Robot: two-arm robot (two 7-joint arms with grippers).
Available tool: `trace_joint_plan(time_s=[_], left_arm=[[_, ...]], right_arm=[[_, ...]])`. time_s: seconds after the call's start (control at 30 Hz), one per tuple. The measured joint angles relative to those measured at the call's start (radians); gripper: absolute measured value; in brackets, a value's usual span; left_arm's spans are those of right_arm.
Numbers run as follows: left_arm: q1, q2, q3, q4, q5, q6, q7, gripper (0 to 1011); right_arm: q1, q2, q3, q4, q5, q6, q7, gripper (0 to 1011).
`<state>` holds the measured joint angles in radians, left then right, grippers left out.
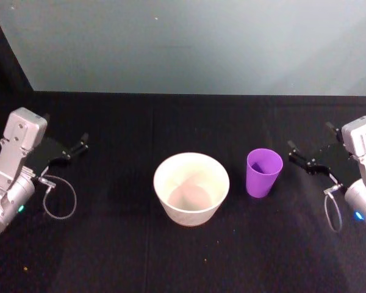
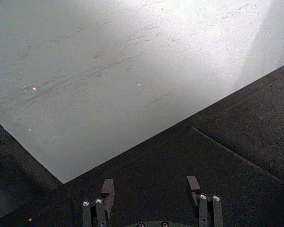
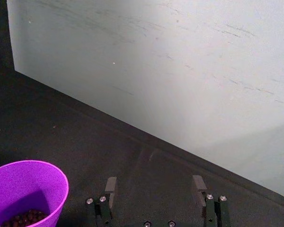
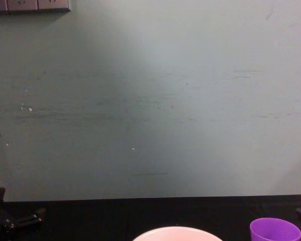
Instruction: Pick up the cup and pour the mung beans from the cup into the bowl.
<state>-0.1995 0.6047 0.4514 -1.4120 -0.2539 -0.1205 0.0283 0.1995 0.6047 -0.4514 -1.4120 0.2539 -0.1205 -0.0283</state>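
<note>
— Nearest us, what is sitting there?
— That is the bowl [image 1: 198, 174], wide and pale, resting upright on the black table [image 1: 110, 244] and showing a bare bottom.
— And where is the cup [image 1: 263, 173] standing?
— It is standing upright at 3 o'clock from the bowl, just beside it but not touching. Dark mung beans [image 3: 26, 218] are lying in its bottom.
— Are the claws doing anything?
— At 3 o'clock from the cup, the right gripper [image 1: 291, 153] is hanging near it but apart, its 2 fingers spreading wide and gripping nothing. At 9 o'clock from the bowl, well apart, the left gripper [image 1: 75, 148] is idling, fingers likewise spreading, holding nothing.
— Behind them?
— A grey-green wall [image 4: 150, 100] is rising at 12 o'clock, past the table's far edge.
</note>
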Motion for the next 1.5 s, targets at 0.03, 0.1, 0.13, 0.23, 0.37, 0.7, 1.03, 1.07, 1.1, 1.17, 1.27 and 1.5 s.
trace_joint_plan(time_s=[0.03, 0.1, 0.13, 0.23, 0.37, 0.7, 1.03, 1.07, 1.1, 1.17, 1.27, 1.5], left_arm=[[0.000, 0.000, 0.000, 0.000, 0.000, 0.000, 0.000, 1000], [0.000, 0.000, 0.000, 0.000, 0.000, 0.000, 0.000, 1000], [0.000, 0.000, 0.000, 0.000, 0.000, 0.000, 0.000, 1000], [0.000, 0.000, 0.000, 0.000, 0.000, 0.000, 0.000, 1000], [0.000, 0.000, 0.000, 0.000, 0.000, 0.000, 0.000, 1000], [0.000, 0.000, 0.000, 0.000, 0.000, 0.000, 0.000, 1000], [0.000, 0.000, 0.000, 0.000, 0.000, 0.000, 0.000, 1000], [0.000, 0.000, 0.000, 0.000, 0.000, 0.000, 0.000, 1000], [0.000, 0.000, 0.000, 0.000, 0.000, 0.000, 0.000, 1000], [0.000, 0.000, 0.000, 0.000, 0.000, 0.000, 0.000, 1000], [0.000, 0.000, 0.000, 0.000, 0.000, 0.000, 0.000, 1000], [0.000, 0.000, 0.000, 0.000, 0.000, 0.000, 0.000, 1000]], right_arm=[[0.000, 0.000, 0.000, 0.000, 0.000, 0.000, 0.000, 1002], [0.000, 0.000, 0.000, 0.000, 0.000, 0.000, 0.000, 1003], [0.000, 0.000, 0.000, 0.000, 0.000, 0.000, 0.000, 1003], [0.000, 0.000, 0.000, 0.000, 0.000, 0.000, 0.000, 1003], [0.000, 0.000, 0.000, 0.000, 0.000, 0.000, 0.000, 1003], [0.000, 0.000, 0.000, 0.000, 0.000, 0.000, 0.000, 1003], [0.000, 0.000, 0.000, 0.000, 0.000, 0.000, 0.000, 1003], [0.000, 0.000, 0.000, 0.000, 0.000, 0.000, 0.000, 1003], [0.000, 0.000, 0.000, 0.000, 0.000, 0.000, 0.000, 1002], [0.000, 0.000, 0.000, 0.000, 0.000, 0.000, 0.000, 1003], [-0.027, 0.012, 0.020, -0.019, 0.010, -0.023, 0.005, 1003], [-0.135, 0.066, 0.084, -0.077, 0.064, -0.121, 0.052, 1003]])
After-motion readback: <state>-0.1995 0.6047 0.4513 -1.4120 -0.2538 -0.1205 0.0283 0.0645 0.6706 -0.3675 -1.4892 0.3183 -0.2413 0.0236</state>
